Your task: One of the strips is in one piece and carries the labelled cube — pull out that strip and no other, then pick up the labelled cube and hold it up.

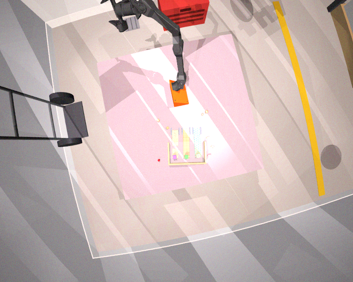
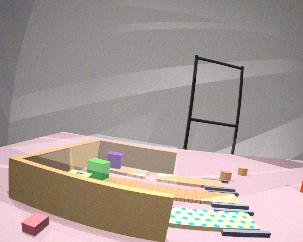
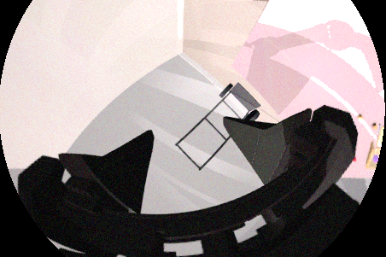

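A pale cube with a dark mark on top [image 1: 198, 154] [image 2: 80, 173] sits at the inner end of the dotted strip [image 1: 197, 139] [image 2: 211, 217], partly hidden by the wooden wall in the exterior view. That strip shows no break in the top view. A green cube [image 1: 186, 156] [image 2: 98, 169] sits on the checked middle strip [image 1: 186, 141] [image 2: 198, 195]. A purple cube [image 1: 174, 157] [image 2: 115, 159] sits on a short piece [image 2: 130, 171], separated by a gap from the plain strip [image 1: 175, 138] [image 2: 188, 179]. My gripper [image 1: 108, 11] [image 3: 189, 127] is open and empty, far from the strips.
A three-sided wooden wall [image 1: 187, 163] [image 2: 94, 203] surrounds the inner ends; its open side faces the arm's base. Dark rails [image 2: 245, 233] flank the outer ends. A clear panel spans the walls. Small orange blocks [image 1: 206, 111] [image 2: 225, 175] and a reddish block [image 2: 35, 224] lie outside.
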